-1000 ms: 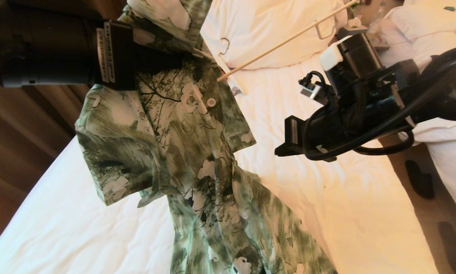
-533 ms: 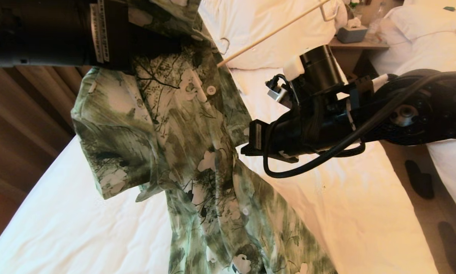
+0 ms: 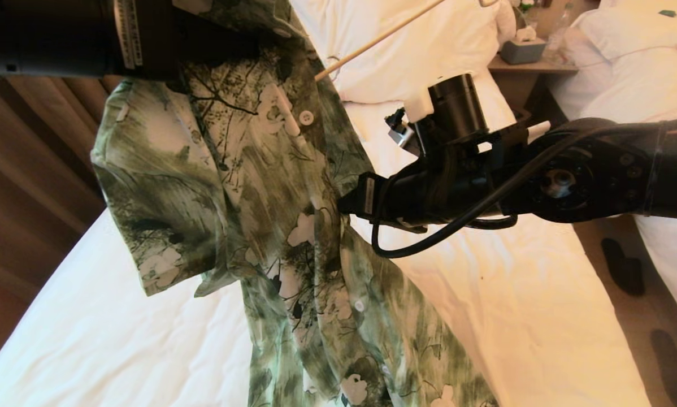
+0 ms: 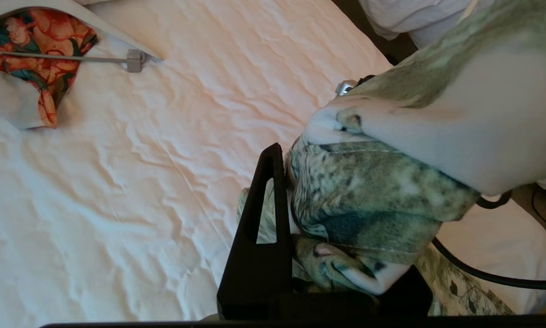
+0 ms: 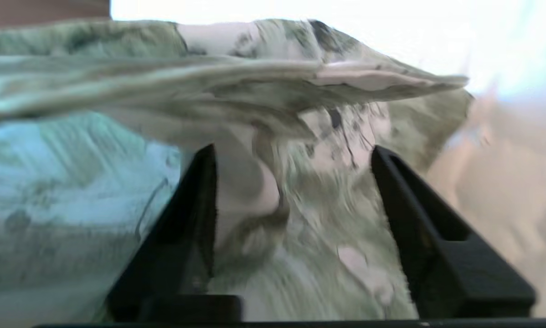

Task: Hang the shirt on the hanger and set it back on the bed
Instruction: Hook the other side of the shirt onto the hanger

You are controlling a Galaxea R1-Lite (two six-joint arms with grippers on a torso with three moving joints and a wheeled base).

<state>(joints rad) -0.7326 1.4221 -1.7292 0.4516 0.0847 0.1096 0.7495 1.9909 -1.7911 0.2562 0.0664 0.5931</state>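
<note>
head view: the shirt hangs in the air over the bed, lifted at its collar end, its lower hem trailing on the white sheet.
left gripper: the left gripper sits high at the shirt's top, its fingers clamped on a bunch of green-and-white cloth; only one black finger shows plainly in the left wrist view.
right gripper: the right gripper reaches in from the right at mid-height, its tip at the shirt's front edge; fingers spread wide, with folds of cloth between them but not pinched.
hanger: the hanger is a thin cream rod slanting up from the shirt's collar toward the pillow.
other things: an orange floral garment on a white hanger lies on the sheet, well apart from the shirt.
</note>
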